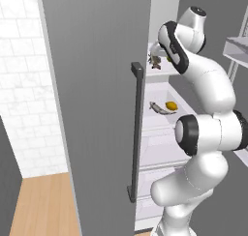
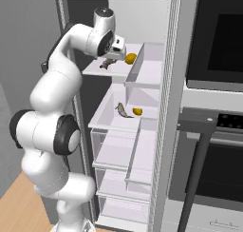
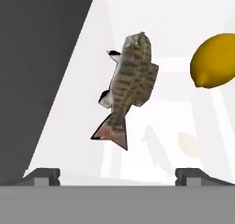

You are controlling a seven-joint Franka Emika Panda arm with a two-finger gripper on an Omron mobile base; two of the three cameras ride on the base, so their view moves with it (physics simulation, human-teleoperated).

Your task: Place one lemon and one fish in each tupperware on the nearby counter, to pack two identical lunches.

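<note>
- Gripper [image 3: 117, 175] spread wide, empty, above brown fish [image 3: 126, 87] on upper fridge shelf [image 2: 142, 72] (not touching).
- Lemon [image 3: 213, 60] just beside that fish, apart.
- Lower shelf [image 2: 107, 119]: 2nd fish [image 2: 123, 110] near 2nd lemon [image 2: 137, 111].
- Fridge door [image 1: 97, 109] open.

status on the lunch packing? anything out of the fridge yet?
Done: nothing packed; the fridge door is open. Both fish and both lemons are on the shelves: brown fish and lemon on the upper shelf, silver fish and second lemon on the lower one. In hand: the open gripper is empty, lined up on the brown fish. Left: all four pieces.
</note>
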